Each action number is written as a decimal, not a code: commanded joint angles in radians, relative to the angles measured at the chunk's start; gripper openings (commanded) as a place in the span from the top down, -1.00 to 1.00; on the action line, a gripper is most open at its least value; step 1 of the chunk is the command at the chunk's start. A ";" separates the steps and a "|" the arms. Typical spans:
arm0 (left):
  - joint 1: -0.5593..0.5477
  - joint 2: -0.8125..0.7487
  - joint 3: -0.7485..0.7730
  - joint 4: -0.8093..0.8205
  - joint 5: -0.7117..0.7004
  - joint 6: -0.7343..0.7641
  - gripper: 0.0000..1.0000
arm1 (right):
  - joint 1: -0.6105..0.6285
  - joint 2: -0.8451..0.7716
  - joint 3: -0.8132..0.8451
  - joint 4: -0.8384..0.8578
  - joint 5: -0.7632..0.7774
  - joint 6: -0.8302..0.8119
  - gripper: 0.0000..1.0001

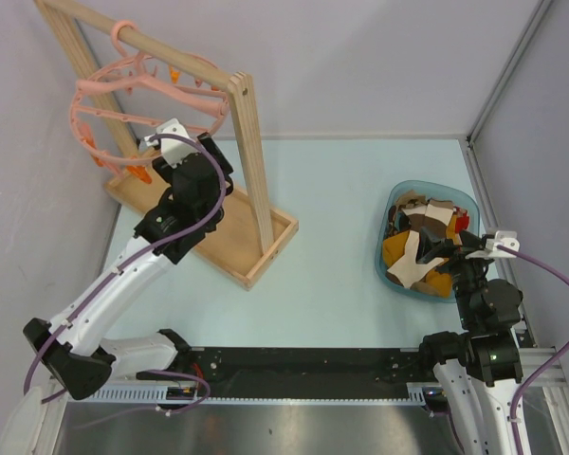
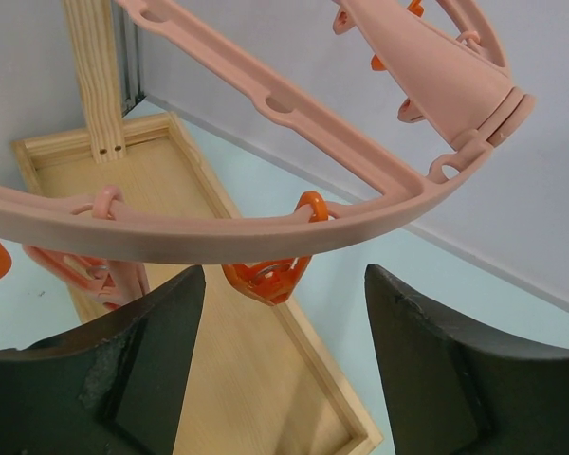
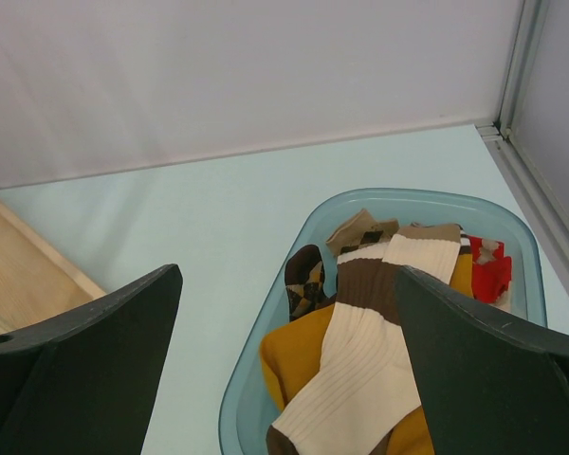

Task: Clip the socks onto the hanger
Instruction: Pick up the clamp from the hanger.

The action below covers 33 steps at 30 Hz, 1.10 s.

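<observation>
The round pink hanger (image 1: 114, 100) hangs by its hook from the wooden rack's top bar at the back left. My left gripper (image 1: 161, 142) is open and empty just below its near rim. In the left wrist view the pink rim (image 2: 218, 227) crosses above my open fingers (image 2: 161, 341), with an orange clip (image 2: 270, 275) hanging between them. The socks (image 1: 419, 242) lie piled in a blue tub at the right: cream-and-brown (image 3: 379, 351), mustard (image 3: 299, 355) and argyle (image 3: 308, 284). My right gripper (image 1: 455, 248) is open and empty over the tub's near side.
The wooden rack (image 1: 251, 161) stands on a tray base (image 1: 237, 246) at the back left. The translucent blue tub (image 1: 386, 227) sits near the right wall. A metal rail (image 1: 498, 85) runs along the right edge. A black base strip (image 1: 303, 370) lies at the front.
</observation>
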 commanded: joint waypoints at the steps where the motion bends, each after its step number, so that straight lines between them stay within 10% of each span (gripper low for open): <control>1: 0.015 0.013 0.002 0.037 -0.028 0.019 -0.47 | 0.008 -0.007 0.020 0.027 0.001 -0.011 -0.99; 33: 0.105 -0.030 0.022 -0.042 0.178 0.019 0.47 | 0.011 0.002 0.020 0.024 -0.020 -0.013 -0.99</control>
